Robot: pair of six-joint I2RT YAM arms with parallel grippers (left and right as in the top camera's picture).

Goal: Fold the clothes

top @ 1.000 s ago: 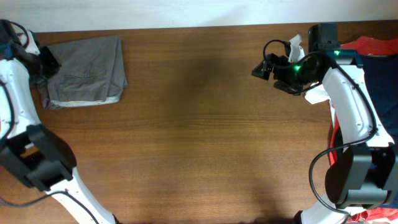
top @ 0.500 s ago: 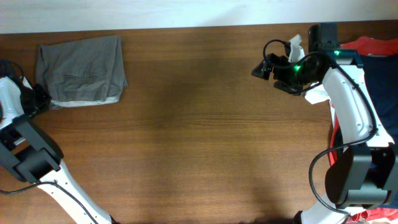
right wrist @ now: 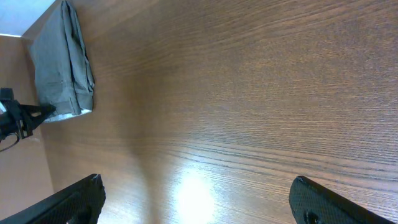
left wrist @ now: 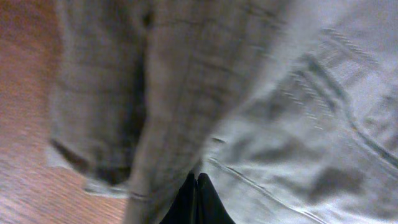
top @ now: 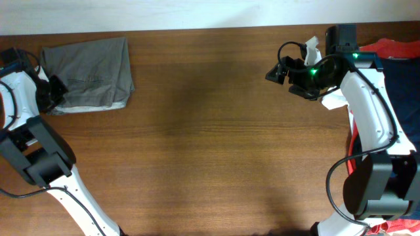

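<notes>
Grey clothes (top: 88,72) lie folded at ten o'clock on the counter (top: 210,151).
The left claw (top: 55,93) is pinched together at their nine o'clock edge. The right claw (top: 278,71), at two o'clock, is wide apart.

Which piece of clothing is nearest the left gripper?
The grey-olive shorts, right by the shut left gripper; the red garment and navy garment lie far right.

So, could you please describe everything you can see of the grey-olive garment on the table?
The grey-olive garment lies folded into a rough rectangle, flat on the wooden table at its far left corner. It looks like woven cotton, with seams, a slit pocket and a paler inner edge showing along the near side. The left gripper, shut, sits at its left edge.
</notes>
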